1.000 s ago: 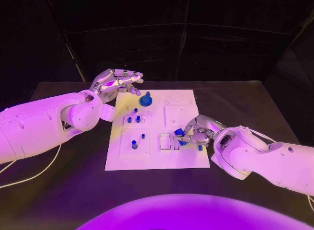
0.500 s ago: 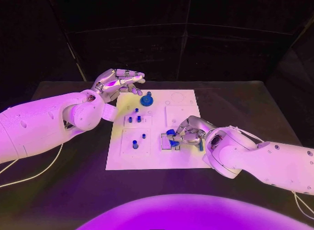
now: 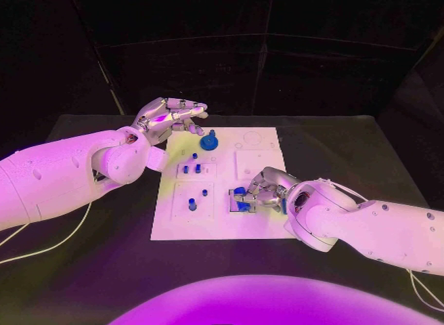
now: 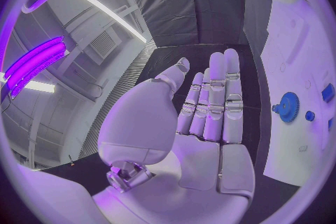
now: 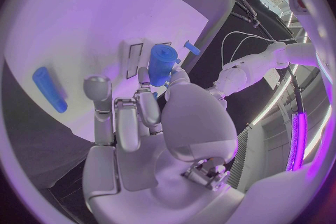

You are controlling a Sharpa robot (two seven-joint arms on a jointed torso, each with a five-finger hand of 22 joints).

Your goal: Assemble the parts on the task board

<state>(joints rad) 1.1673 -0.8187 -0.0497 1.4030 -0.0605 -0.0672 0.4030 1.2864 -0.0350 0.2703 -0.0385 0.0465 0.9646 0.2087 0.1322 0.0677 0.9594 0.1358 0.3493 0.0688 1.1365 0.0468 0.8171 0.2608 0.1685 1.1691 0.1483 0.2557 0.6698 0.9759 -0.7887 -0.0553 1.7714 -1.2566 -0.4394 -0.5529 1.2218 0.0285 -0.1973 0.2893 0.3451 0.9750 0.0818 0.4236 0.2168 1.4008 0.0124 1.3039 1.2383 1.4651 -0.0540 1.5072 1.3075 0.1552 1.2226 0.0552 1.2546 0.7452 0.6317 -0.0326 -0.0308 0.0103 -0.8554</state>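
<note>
Right hand carried blue cylinder leftward.

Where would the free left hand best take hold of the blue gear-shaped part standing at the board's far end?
Probably by the upright stem above the blue gear-shaped part, coming from above: its toothed disc looks flat against the white task board, and the left hand hovers open just beside it.

A lab test booth: black curtains are enclosing the black desk, with ceiling strip lights glowing overhead.
</note>
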